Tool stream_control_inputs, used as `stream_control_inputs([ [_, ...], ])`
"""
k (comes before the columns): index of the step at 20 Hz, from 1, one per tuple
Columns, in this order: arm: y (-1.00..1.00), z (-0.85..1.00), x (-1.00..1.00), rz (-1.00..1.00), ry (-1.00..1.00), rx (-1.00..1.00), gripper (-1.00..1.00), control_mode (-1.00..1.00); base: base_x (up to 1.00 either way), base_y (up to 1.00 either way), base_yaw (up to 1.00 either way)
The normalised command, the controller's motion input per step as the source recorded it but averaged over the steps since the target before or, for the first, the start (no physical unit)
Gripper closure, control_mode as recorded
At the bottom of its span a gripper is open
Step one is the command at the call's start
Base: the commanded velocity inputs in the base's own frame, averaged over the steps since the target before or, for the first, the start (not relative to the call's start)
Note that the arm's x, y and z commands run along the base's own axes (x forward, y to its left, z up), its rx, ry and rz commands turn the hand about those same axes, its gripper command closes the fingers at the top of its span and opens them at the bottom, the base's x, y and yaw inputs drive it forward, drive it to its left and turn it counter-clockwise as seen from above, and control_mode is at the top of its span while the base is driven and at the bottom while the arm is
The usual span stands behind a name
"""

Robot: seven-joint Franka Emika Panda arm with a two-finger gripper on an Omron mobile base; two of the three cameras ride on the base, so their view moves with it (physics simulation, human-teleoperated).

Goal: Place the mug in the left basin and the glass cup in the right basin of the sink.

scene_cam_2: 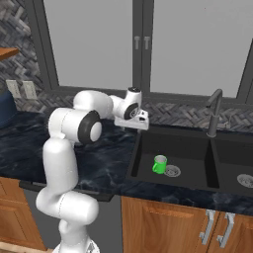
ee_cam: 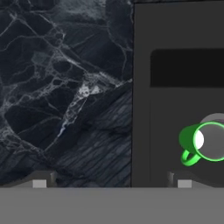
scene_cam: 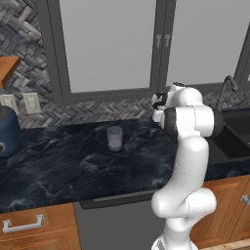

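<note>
Mug [scene_cam_2: 159, 164] sits upright on the floor of the left basin [scene_cam_2: 183, 148], just beside the round metal drain [scene_cam_2: 172, 171], with its handle toward the front of the sink [scene_cam_2: 197, 155]. In the hand view we see the same green mug [ee_cam: 202, 142] from above, white inside showing, its handle [ee_cam: 189, 158] pointing toward our fingers, and it lies ahead of the right-hand fingertip [ee_cam: 183, 183] and apart from it. Our gripper [ee_cam: 111, 183] holds nothing; the two fingertips stand spread wide, one over the dark marbled counter [ee_cam: 65, 87] and one over the basin's edge. From the right base view we see the gripper [scene_cam_2: 142, 121] hanging above the sink's left rim, well above the mug and off to its counter side.

Glass cup [scene_cam: 114, 138] stands upright on the counter [scene_cam: 58, 166], well apart from our fingers, on the side away from the sink. The right basin [scene_cam_2: 237, 165] lies beyond the central divider, farther from our fingers than the mug, with its own drain [scene_cam_2: 245, 180]. The dark curved faucet [scene_cam_2: 214, 113] rises behind the divider. A dark blue appliance [scene_cam: 7, 132] sits at the counter's far end, past the glass cup.
</note>
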Motion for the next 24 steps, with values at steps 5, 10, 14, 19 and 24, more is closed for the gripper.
stream_control_inputs([
  [5, 0.13, 0.09, 0.00, 0.00, 0.00, 0.00, -1.00, -1.00, 0.00, 0.00, 0.00],
  [10, 0.09, 0.08, 0.00, 0.00, 0.00, 0.00, -1.00, -1.00, 0.00, 0.00, 0.00],
  [14, 0.01, 0.03, 0.00, 0.02, 0.00, 0.00, -1.00, -1.00, 0.00, 0.00, 0.00],
  [19, 0.00, 0.00, 0.00, 0.03, 0.00, 0.00, -1.00, -1.00, 0.00, 0.00, 0.00],
  [24, 0.00, 0.00, 0.00, 0.05, 0.00, 0.00, -1.00, -1.00, 0.00, 0.00, 0.00],
])
